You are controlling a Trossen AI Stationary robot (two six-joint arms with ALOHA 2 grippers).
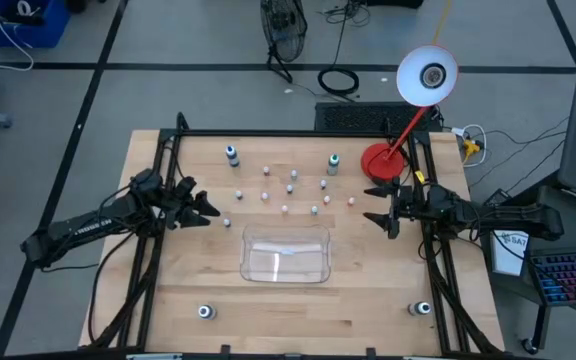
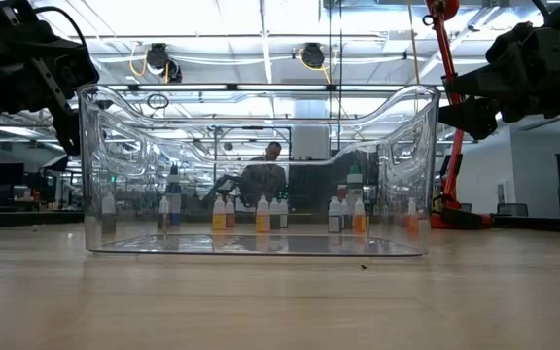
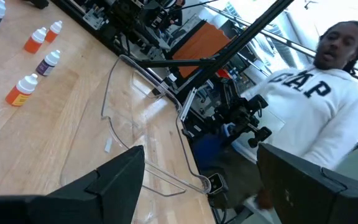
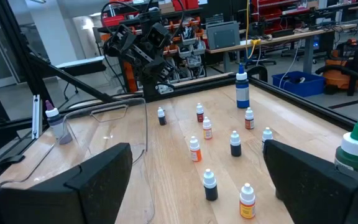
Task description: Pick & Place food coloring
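From my seat, nearest the front edge of the table [image 1: 168, 300] I see two larger bottles, one at the front left corner [image 1: 205, 312] and one at the front right [image 1: 422, 309]. Just behind them, mid-table, sits the clear tray [image 1: 286, 254], and it holds nothing. My left gripper [image 1: 211, 211] hangs above the wood off the tray's left side, fingers spread and holding nothing. My right gripper [image 1: 374, 217] hangs off the tray's right side, fingers spread wide, also holding nothing. Beyond the tray the small food coloring bottles [image 1: 292, 187] stand scattered upright on the bare wood, well apart from both grippers. Farther back stand a blue-capped bottle [image 1: 232, 155] and a green-capped bottle [image 1: 334, 163]. At the far right corner is a red lamp [image 1: 380, 162]. In the left wrist view a person in a white sweatshirt [image 3: 316, 109] is beyond the table.
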